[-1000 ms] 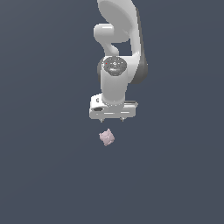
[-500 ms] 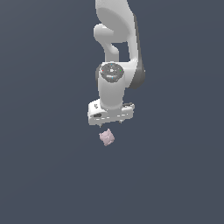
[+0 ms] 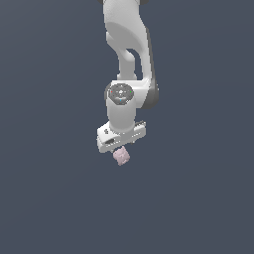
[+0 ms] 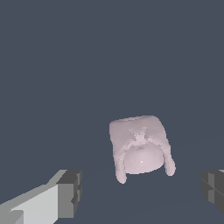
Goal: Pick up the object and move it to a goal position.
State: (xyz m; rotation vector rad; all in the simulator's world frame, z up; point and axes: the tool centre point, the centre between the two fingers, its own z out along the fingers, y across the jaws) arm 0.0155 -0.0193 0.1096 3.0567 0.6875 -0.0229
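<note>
The object (image 3: 121, 157) is a small pale pinkish-grey blocky lump lying on the dark grey ground. In the exterior view my white gripper (image 3: 120, 150) hangs right over it, and the hand hides the fingers. In the wrist view the object (image 4: 139, 148) lies between my two fingertips (image 4: 70, 193), which stand wide apart on either side without touching it. The gripper (image 4: 142, 190) is open and empty.
The dark grey ground (image 3: 198, 198) is flat and uniform all around. The white arm (image 3: 126, 44) rises above the gripper towards the top of the exterior view.
The gripper has come down towards the object and now sits just above it. The object has not moved.
</note>
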